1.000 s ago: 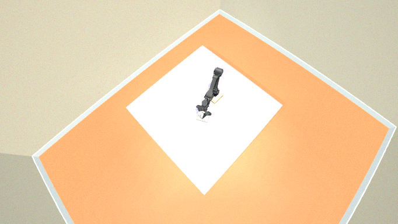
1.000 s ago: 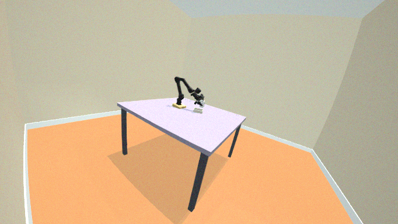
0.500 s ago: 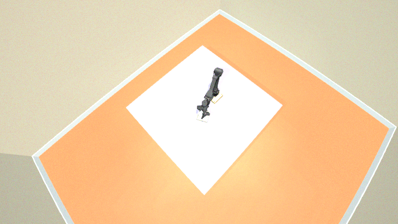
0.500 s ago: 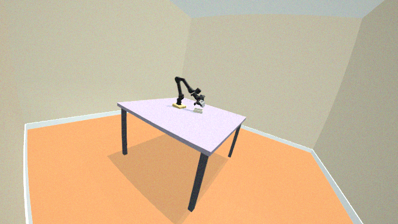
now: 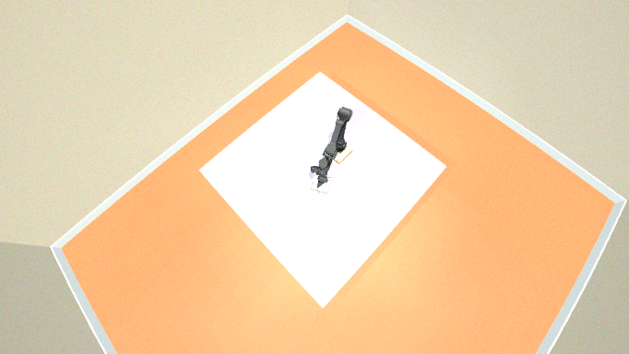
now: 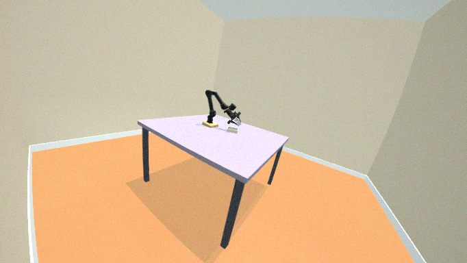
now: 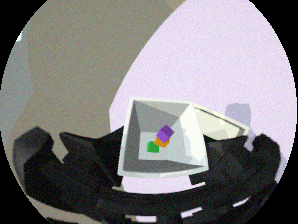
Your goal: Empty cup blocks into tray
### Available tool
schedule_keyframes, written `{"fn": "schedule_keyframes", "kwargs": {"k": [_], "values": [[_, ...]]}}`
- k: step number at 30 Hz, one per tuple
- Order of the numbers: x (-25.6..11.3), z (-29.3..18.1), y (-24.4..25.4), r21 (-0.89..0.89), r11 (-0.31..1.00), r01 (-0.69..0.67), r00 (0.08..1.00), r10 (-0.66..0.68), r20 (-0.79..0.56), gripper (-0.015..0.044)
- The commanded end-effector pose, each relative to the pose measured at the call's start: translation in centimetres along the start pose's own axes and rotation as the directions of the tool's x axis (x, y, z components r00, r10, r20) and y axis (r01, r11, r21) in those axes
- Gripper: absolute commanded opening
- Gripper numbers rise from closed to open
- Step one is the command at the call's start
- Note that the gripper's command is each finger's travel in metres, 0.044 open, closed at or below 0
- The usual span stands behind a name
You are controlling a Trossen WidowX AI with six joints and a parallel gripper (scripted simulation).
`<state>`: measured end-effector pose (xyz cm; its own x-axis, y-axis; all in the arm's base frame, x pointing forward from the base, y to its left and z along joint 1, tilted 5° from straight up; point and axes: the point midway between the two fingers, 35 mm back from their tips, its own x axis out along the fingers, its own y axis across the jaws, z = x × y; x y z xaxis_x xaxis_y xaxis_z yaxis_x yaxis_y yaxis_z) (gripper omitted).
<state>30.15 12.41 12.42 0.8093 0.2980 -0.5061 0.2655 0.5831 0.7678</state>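
The gripper has the square, pale cup grasped between its fingers — tilted, up off the table. The tray is partly hidden behind the cup in the wrist view, and the arm covers much from above. Inside the cup — purple, orange and green blocks, orange partly covered!

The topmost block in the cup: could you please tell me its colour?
The block is purple; the wrist view shows it best.
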Motion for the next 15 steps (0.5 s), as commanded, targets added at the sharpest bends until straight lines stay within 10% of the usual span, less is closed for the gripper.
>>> {"fn": "schedule_keyframes", "kwargs": {"k": [1,15], "values": [[0.07,0.06,0.01,0.094,0.996,-0.002,1.0,0.001,0.005,0.0],[0.29,-0.01,-0.08,0.39,0.921,-0.003,1.0,0.001,0.005,0.0]]}}
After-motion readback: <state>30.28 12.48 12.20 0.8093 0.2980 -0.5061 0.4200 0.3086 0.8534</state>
